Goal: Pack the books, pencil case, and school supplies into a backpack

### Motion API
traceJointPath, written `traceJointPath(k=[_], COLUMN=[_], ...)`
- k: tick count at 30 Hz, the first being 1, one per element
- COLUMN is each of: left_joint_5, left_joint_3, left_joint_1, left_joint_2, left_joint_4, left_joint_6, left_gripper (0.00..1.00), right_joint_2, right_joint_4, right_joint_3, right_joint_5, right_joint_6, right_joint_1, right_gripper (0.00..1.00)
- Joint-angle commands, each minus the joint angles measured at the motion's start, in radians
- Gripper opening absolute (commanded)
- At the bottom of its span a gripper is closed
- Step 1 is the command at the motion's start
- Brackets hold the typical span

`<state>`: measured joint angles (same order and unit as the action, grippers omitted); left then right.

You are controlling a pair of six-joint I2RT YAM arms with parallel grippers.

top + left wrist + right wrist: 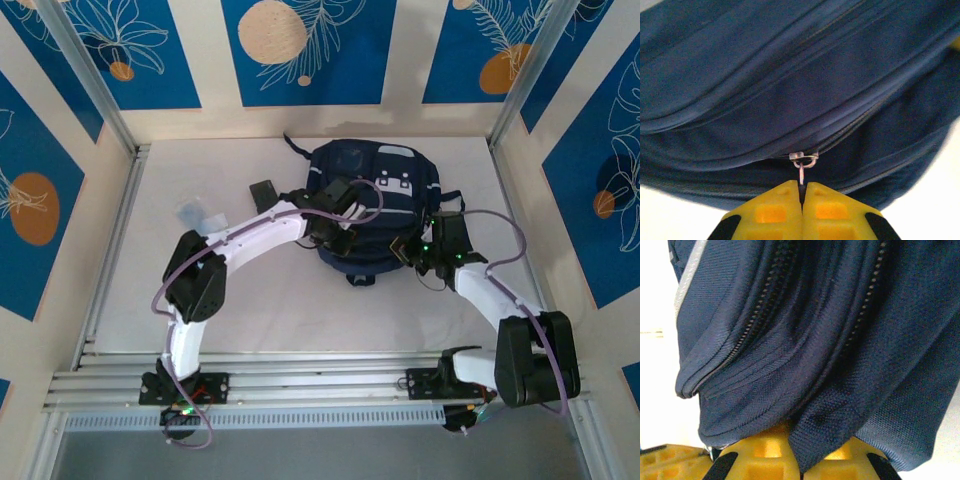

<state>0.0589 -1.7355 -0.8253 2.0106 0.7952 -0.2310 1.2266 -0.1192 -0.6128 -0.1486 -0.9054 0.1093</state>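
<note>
The navy backpack [385,190] lies at the back middle of the table, white patches up. My left gripper [335,228] is at its left side; in the left wrist view its yellow fingers [775,212] are shut on the metal zipper pull [803,172] of a zip line. My right gripper [412,252] is at the bag's near right edge, shut on a fold of the backpack's fabric [827,432]. The dark pencil case [265,193] lies left of the bag. Small pale-blue and whitish school supplies [197,214] sit further left. The books are out of view.
The white table [280,300] is walled on three sides by patterned panels, with metal posts [95,90] at the back corners. Both arm bases stand on rails [320,385] at the near edge. A dark strap [296,147] sticks out behind the bag.
</note>
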Motion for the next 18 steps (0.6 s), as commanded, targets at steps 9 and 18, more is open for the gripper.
traceJointPath(k=[9, 18], left_joint_5=[-0.279, -0.244], left_joint_3=[0.034, 0.130], left_joint_1=[0.195, 0.190], left_joint_2=[-0.025, -0.056], left_joint_4=[0.078, -0.058], left_joint_6=[0.037, 0.066], left_gripper=[0.00, 0.00], right_joint_2=[0.045, 0.220], right_joint_4=[-0.142, -0.164], right_joint_3=[-0.148, -0.336], right_joint_5=[-0.002, -0.136], right_joint_6=[0.325, 0.373], right_joint_1=[-0.157, -0.245], right_gripper=[0.00, 0.00])
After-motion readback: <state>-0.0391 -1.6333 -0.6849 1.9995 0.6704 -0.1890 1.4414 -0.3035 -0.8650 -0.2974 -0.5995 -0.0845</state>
